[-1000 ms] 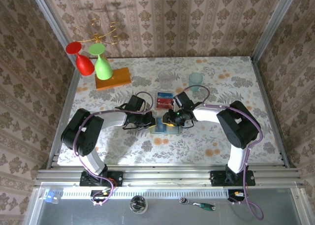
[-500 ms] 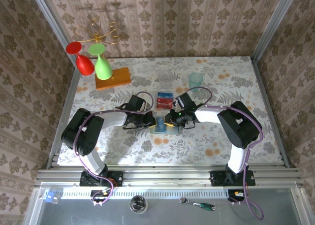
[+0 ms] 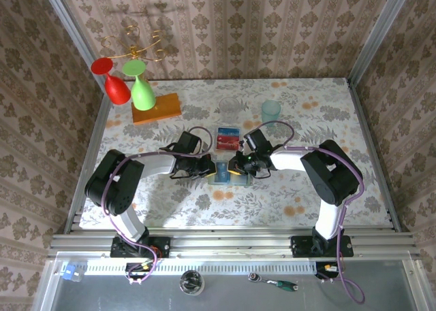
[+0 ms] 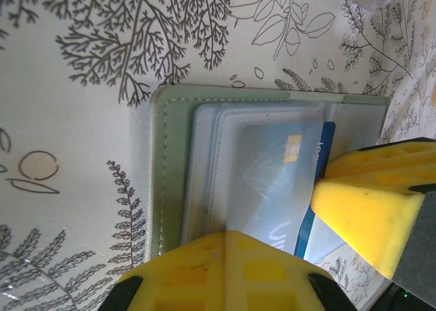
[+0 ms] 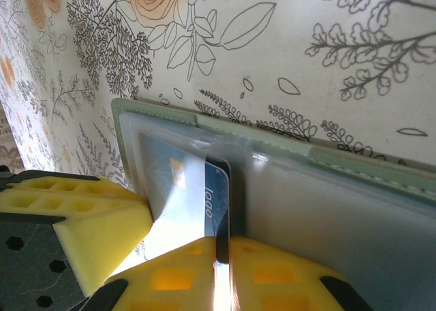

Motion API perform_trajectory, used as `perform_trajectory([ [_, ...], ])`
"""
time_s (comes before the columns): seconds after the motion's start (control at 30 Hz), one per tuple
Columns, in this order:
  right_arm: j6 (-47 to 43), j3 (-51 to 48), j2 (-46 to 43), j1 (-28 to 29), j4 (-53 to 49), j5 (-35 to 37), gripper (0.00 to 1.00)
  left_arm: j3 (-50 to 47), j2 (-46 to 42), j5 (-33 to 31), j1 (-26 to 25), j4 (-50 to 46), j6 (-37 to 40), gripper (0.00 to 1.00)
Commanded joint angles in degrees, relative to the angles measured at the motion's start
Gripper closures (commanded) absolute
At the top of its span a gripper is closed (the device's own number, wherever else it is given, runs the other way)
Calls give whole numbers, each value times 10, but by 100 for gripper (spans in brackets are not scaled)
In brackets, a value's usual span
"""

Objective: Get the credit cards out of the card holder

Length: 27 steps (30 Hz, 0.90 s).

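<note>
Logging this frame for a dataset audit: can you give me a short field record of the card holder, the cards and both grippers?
card holder: open flat on the table, clear slots up
blue card: sticking partly out of a clear slot
loose cards: mostly red stack on the table beyond the holder
left gripper: shut, at the holder's edge
right gripper: fingers at the blue card's edge; grip unclear
</note>
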Motion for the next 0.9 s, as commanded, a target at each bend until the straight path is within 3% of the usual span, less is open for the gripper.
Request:
perform_trajectory([
  [0.0,7,-10,-18,-4,7,-10,87,5,18,-10,0,-28,7,100],
  [0.43,-19,-31,-53,-26,-35,4,89,-2,14,-13,0,-26,5,100],
  [0.87,-92,15,-95,-30,-185,63,92,-36,11,17,0,59,-33,100],
])
